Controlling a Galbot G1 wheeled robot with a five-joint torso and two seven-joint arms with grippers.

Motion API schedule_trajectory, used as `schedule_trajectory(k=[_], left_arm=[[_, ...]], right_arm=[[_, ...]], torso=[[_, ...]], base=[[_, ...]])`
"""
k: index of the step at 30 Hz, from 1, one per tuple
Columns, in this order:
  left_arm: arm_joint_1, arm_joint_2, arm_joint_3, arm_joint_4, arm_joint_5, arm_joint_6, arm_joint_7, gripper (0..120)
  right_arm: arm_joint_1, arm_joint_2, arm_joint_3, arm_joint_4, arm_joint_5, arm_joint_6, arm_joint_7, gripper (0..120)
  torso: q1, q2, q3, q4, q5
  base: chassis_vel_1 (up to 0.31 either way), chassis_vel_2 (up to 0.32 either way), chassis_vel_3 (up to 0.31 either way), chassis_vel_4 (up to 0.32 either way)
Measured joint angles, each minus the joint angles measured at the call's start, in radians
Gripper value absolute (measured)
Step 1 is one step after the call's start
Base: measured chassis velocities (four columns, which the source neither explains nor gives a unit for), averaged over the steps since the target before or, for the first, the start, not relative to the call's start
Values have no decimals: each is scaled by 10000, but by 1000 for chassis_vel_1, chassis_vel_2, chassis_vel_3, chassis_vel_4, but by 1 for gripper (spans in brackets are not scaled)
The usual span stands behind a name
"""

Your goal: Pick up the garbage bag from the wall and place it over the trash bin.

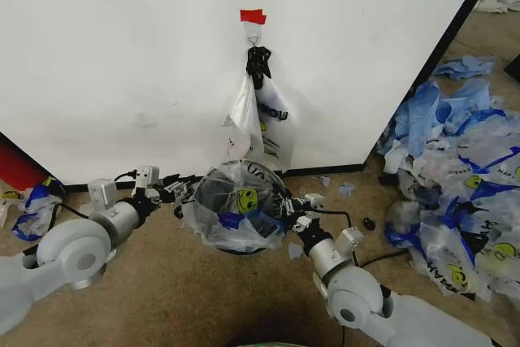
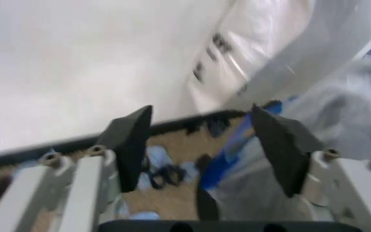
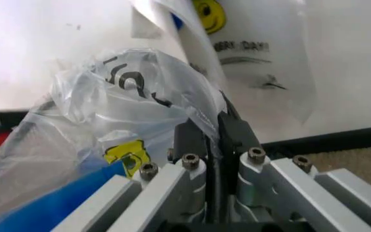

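Note:
A garbage bag (image 1: 244, 201) with a yellow smiley print lies draped over the black mesh trash bin (image 1: 213, 194), whose dark wire shows through the plastic. My right gripper (image 1: 287, 214) is at the bag's right side, shut on a fold of its plastic (image 3: 212, 135). At the bag's left edge my left gripper (image 1: 180, 193) stands open (image 2: 205, 145), its dark fingers (image 2: 131, 145) apart with floor and bag edge between them. More bags (image 1: 262, 123) hang from the metal hook (image 1: 253, 37) under red tape (image 1: 253, 15) on the white wall (image 1: 122, 62).
A big heap of blue and white bags (image 1: 459, 176) covers the floor at the right. A red object (image 1: 15, 166) and crumpled bags (image 1: 34, 205) lie at the left by the wall's base. Small blue scraps (image 1: 346, 189) and a black cable (image 1: 337, 215) lie near the bin.

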Motion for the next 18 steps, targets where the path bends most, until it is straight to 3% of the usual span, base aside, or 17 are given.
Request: schedule_trajectory(k=[1,4,6,8,12,18], left_arm=[[0,0,0,0,0,0,0,70],[-35,143,-176,-25,1059,-12,467,86],[-36,152,-179,-42,1107,-12,499,86],[30,292,-187,-433,1530,-16,855,97],[227,451,14,-1324,1881,-16,1305,100],[149,553,366,-1885,2088,-15,1770,100]], right_arm=[[0,0,0,0,0,0,0,0],[-216,12,238,-76,-73,14,-2,0],[-222,12,251,-81,-76,15,-2,0],[-255,26,384,-161,-112,33,-6,0],[-251,15,427,-230,-114,49,-23,0],[-220,21,408,-259,-104,51,-34,0]], torso=[[0,0,0,0,0],[0,0,0,0,-3],[0,0,0,0,-3],[0,0,0,0,3],[0,0,-1,3,-1],[0,0,-1,1,1]], base=[[0,0,0,0],[0,0,0,0],[0,0,0,0],[0,0,0,0],[0,0,0,0],[0,0,0,0]])
